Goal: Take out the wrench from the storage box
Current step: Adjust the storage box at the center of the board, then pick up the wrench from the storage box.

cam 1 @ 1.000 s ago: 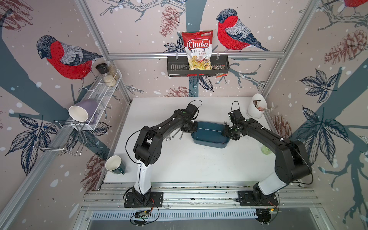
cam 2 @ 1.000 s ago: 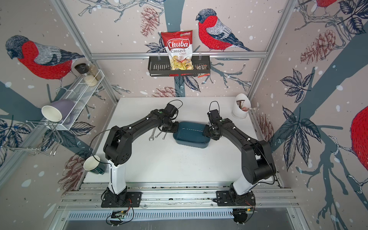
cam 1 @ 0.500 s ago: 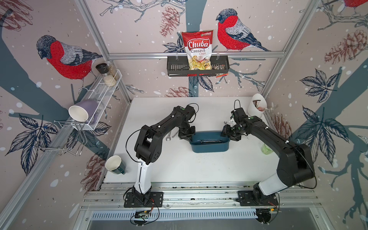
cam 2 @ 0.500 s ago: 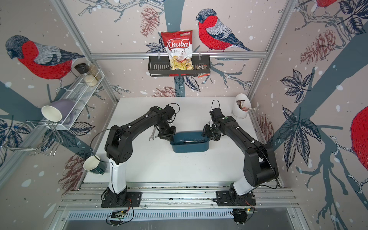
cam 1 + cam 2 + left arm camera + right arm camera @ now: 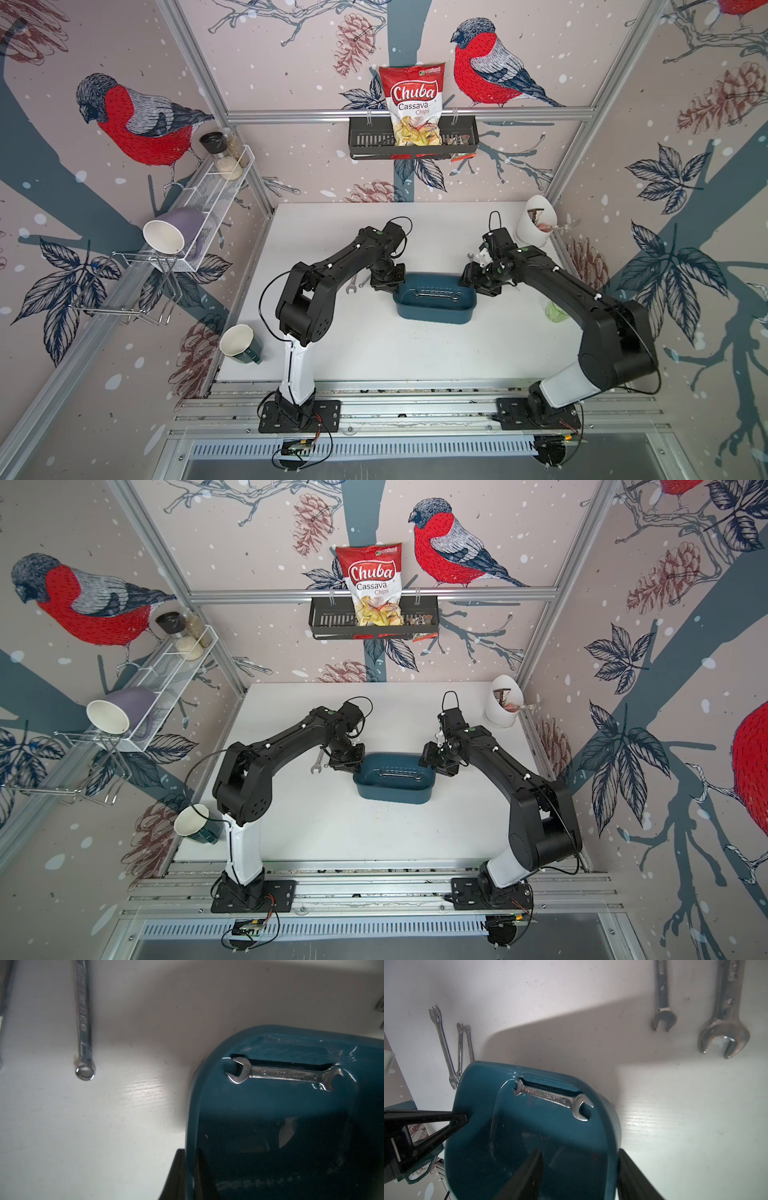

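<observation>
The white table (image 5: 374, 349) is seen whole in both top views, with parts of it covered by the two black arms. The storage box (image 5: 434, 311) is held between them, tilted so that its opening faces the camera head; its two short ends are hidden behind the grippers.

The left gripper (image 5: 392, 279) is pressed onto the box's left rim; in the left wrist view both fingertips are seen, one on each side of the wall. The right gripper (image 5: 579, 1176) is set astride the opposite rim, one finger inside and one outside, and the wall is not pinched, as the fingertips stand wide apart.

The wrench (image 5: 553, 1099) is seen inside the box, lying along the far wall where it meets the floor, its stamped lettering too blurred to read.

Loose wrenches (image 5: 722, 1022) are seen on the table beyond the box, their handles cut off. Others (image 5: 454, 1051) are partly hidden behind the box.
</observation>
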Controlling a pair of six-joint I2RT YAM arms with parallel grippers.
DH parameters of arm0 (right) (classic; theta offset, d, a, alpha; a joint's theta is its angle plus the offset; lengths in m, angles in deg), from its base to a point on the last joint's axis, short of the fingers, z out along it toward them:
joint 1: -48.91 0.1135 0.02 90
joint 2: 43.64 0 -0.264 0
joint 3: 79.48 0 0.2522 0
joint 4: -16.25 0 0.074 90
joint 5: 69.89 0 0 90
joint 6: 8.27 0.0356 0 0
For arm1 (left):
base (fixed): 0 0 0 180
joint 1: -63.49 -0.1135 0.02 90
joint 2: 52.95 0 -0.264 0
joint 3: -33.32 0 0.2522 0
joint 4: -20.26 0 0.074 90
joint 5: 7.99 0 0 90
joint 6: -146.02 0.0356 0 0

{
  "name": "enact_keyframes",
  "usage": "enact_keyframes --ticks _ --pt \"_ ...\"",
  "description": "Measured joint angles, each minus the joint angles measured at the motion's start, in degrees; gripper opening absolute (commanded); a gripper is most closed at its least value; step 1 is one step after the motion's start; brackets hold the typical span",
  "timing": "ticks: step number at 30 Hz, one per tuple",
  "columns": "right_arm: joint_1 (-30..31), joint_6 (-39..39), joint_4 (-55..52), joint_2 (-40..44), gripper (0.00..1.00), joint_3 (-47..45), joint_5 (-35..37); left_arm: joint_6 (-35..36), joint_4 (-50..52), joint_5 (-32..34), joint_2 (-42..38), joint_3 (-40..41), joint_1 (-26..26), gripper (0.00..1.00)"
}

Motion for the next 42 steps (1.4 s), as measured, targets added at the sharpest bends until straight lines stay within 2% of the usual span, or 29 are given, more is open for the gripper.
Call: enact_keyframes --ticks 1,2,7,11,14,17,19,22,26,29,32,35,42 --pt "0.02 0.00 0.98 -0.02 0.59 -0.44 0.11 -0.37 -2.49 1.09 -0.70 1.62 0.11 0.00" --pt "0.02 0.00 1.64 -0.13 0.59 -0.74 0.26 -0.76 -4.92 2.08 -1.27 3.10 0.22 0.06" --pt "0.26 0.02 5.07 -2.16 0.58 -2.82 1.40 -2.40 -14.14 7.69 -2.80 8.57 1.55 0.41" --pt "0.68 0.04 6.60 -4.28 0.56 -3.93 2.45 -2.67 -15.74 11.08 -5.29 11.34 2.36 0.53" --pt "1.03 0.04 7.56 -5.53 0.55 -4.15 3.15 -1.99 -16.09 13.31 -8.94 12.76 2.47 0.54" --pt "1.33 0.04 8.70 -6.16 0.54 -4.28 3.96 1.01 -16.87 16.61 -13.88 13.88 3.15 0.50" --pt "1.53 0.04 9.16 -6.38 0.52 -4.44 4.44 4.79 -19.39 17.38 -17.79 14.99 4.04 0.50" --pt "1.90 0.00 9.84 -6.54 0.46 -4.48 5.27 12.70 -24.30 17.42 -19.67 15.87 6.21 0.44" --pt "2.58 -0.68 10.43 -6.99 0.36 -4.46 6.43 24.37 -26.34 15.56 -15.10 12.15 10.10 0.48" --pt "3.43 -1.62 10.86 -7.80 0.33 -4.13 7.10 31.39 -26.88 12.72 -9.53 7.78 10.51 0.52" --pt "4.13 -2.91 11.17 -8.26 0.32 -3.93 7.78 37.09 -27.65 10.97 -4.79 6.47 10.49 0.52" --pt "4.48 -3.39 11.34 -8.70 0.30 -3.89 8.35 41.55 -28.04 9.42 -0.90 5.95 10.38 0.52" --pt "4.68 -5.38 11.41 -9.53 0.28 -2.56 9.73 47.39 -32.02 8.52 3.43 5.90 9.81 0.62"
